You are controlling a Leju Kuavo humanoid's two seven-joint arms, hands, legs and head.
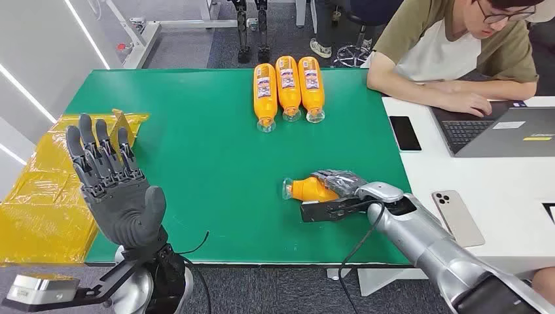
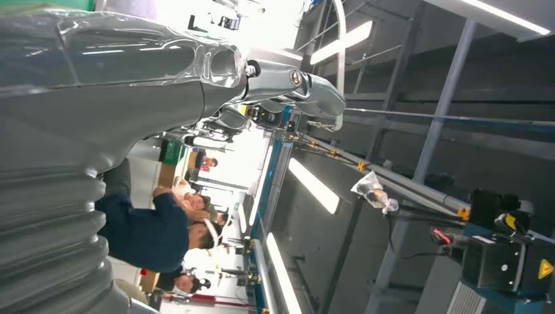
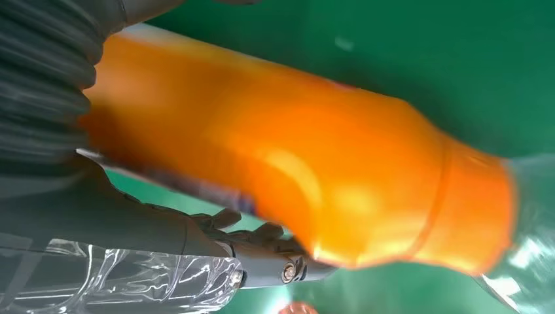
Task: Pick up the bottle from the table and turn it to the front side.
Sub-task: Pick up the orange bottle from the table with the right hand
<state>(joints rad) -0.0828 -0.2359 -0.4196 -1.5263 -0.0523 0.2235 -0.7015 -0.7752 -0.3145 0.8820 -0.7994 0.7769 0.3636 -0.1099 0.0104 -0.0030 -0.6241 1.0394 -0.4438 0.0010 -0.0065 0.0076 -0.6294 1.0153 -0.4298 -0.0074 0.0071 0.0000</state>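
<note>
You have the green counter (image 1: 209, 163) spread wide ahead, with a broad bare stretch across its middle and left. A white desk (image 1: 510, 190) butts against its right edge, and a person (image 1: 451, 52) leans over a laptop (image 1: 504, 131) there. Yellow sheeting (image 1: 39, 196) drapes off the counter's left side.

Your left hand (image 1: 114, 190) is raised near the front left corner, fingers pointing up and spread apart, holding nothing. Your right hand (image 1: 340, 193) lies low near the front right of the counter, close to the seam with the desk, its fingers open around the bottle (image 1: 307, 189). That bottle lies on its side, clear neck end pointing left; in the right wrist view its orange body (image 3: 294, 170) sits against your fingers (image 3: 255, 235). Whether it rests on the counter or is just lifted, you probably cannot tell.

Three more orange bottles (image 1: 288, 88) lie side by side near the far edge, well apart from your hands. A black phone (image 1: 405, 133) and a pale phone (image 1: 457, 217) lie on the desk, the pale one just beside your right forearm.
</note>
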